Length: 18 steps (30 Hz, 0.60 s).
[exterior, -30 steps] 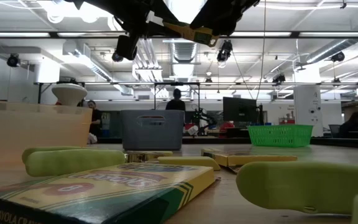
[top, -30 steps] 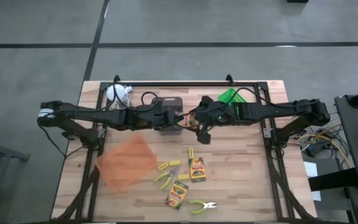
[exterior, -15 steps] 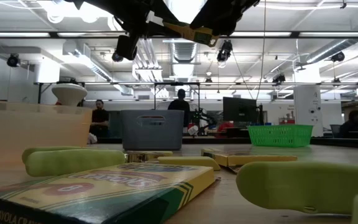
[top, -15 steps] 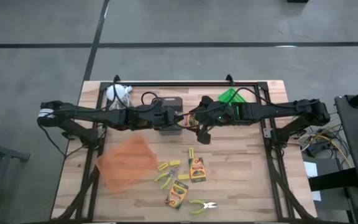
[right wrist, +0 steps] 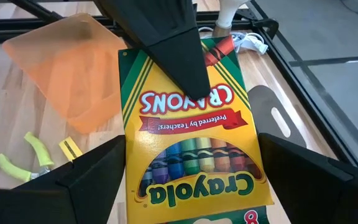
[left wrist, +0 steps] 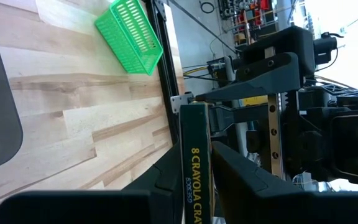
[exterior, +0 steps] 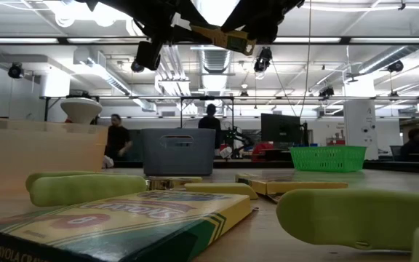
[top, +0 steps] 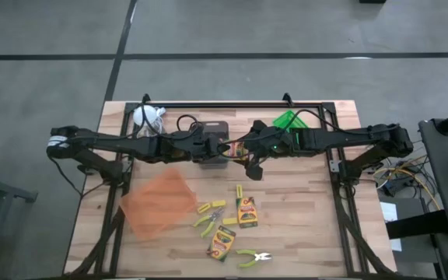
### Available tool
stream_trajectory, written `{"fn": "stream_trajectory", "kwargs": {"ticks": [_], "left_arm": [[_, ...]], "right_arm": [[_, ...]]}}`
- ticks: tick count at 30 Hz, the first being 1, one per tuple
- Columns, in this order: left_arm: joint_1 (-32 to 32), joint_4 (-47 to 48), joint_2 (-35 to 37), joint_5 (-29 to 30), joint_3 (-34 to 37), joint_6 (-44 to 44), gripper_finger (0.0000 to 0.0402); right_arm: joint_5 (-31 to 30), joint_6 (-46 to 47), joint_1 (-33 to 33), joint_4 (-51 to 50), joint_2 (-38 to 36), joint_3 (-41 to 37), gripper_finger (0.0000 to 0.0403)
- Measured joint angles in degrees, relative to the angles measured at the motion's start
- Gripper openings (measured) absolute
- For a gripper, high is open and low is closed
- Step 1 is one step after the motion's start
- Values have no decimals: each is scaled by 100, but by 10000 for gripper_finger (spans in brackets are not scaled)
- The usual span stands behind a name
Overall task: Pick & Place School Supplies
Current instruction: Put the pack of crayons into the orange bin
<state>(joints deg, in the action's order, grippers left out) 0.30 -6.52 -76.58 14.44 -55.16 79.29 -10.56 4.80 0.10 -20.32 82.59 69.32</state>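
A yellow-green crayon box (right wrist: 191,130) hangs high over the table's middle, between my two arms, and shows edge-on in the low view (exterior: 224,38). My left gripper (left wrist: 194,186) is shut on it. My right gripper (right wrist: 191,142) is open, one finger beside each long edge of the box's other end. On the table near the front lie two more crayon boxes (top: 246,211) (top: 222,243), two lime-handled pliers (top: 208,220) (top: 253,257) and short yellow sticks (top: 206,207). My left gripper pinches the box's two broad faces at one short end (right wrist: 185,87); one finger (right wrist: 166,37) lies on the printed face, the other is hidden beneath. The fingers come about level from the table's left, along the box. The box is lifted clear, nearly flat, printed face up. My right gripper's fingers flank the box's long edges; I cannot tell whether they touch it.
An orange tray (top: 158,204) lies at the front left. A dark tray (top: 210,128) sits under the arms at the back, a green basket (top: 286,120) at the back right, a white-topped object (top: 148,117) at the back left. People move in the room beyond.
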Motion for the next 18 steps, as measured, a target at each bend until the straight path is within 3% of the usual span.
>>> {"fn": "stream_trajectory", "kwargs": {"ticks": [18], "left_arm": [[-2, 0, -2, -4, 0, -13, 72]], "right_arm": [[-10, -46, 0, 9, 0, 4, 370]]}}
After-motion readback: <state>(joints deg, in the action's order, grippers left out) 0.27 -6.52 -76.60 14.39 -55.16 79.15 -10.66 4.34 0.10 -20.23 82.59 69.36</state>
